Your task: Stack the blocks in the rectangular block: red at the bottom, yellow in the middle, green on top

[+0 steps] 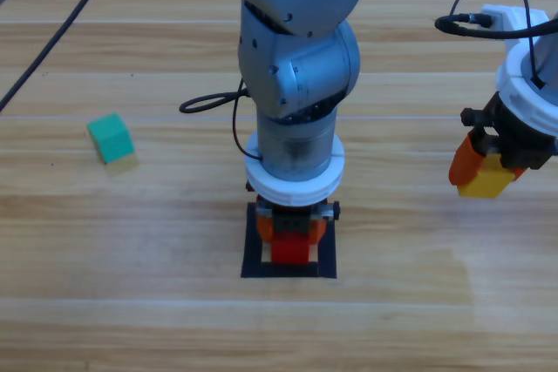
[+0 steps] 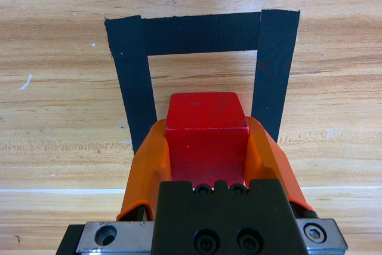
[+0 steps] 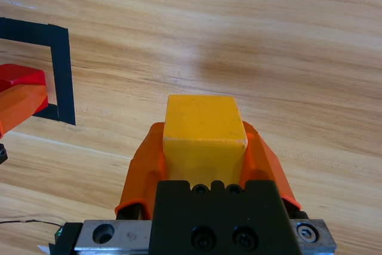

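Observation:
The red cube (image 1: pixel 290 247) (image 2: pixel 206 132) is held between the jaws of my left gripper (image 1: pixel 291 231) (image 2: pixel 206 138), which is shut on it over the black tape rectangle (image 1: pixel 254 254) (image 2: pixel 201 33). Whether the cube touches the wood I cannot tell. At the right, my right gripper (image 1: pixel 485 172) (image 3: pixel 205 141) is shut on the yellow cube (image 1: pixel 486 179) (image 3: pixel 203 126) and holds it above the table. The teal-green cube (image 1: pixel 111 138) lies alone on the wood at the left. In the right wrist view the red cube (image 3: pixel 21 76) and a corner of the tape rectangle (image 3: pixel 62 70) show at the left edge.
The left arm's grey body (image 1: pixel 296 67) hangs over the table's middle and hides the far side of the tape rectangle. A black cable (image 1: pixel 214 104) loops beside it. Bare wood lies between the two grippers and along the front edge.

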Controlling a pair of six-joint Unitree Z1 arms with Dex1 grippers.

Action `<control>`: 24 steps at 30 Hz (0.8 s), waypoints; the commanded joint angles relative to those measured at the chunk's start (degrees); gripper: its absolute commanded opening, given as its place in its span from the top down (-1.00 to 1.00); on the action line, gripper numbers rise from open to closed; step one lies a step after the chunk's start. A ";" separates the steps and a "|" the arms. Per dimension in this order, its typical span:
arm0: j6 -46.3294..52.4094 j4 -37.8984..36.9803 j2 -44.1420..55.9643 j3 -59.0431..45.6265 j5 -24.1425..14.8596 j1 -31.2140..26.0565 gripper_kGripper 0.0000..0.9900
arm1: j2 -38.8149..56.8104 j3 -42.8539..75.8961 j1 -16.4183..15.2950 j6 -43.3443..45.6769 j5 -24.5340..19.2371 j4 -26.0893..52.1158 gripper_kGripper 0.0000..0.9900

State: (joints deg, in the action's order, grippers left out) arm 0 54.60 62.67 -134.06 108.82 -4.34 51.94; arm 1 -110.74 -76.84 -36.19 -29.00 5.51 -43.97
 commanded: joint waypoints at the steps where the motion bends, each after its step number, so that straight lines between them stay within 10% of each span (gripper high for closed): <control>1: -0.28 -0.53 -3.48 0.08 -0.76 -1.05 0.96 | -0.18 0.11 0.33 0.35 1.08 0.73 1.00; 24: 2.09 -1.15 -4.01 -0.27 -1.29 -1.05 0.95 | -0.36 0.03 0.33 0.35 1.17 0.73 1.00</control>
State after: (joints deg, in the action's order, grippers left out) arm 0 55.53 61.94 -134.17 108.89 -4.67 51.93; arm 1 -110.74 -76.85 -36.18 -29.00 5.51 -43.97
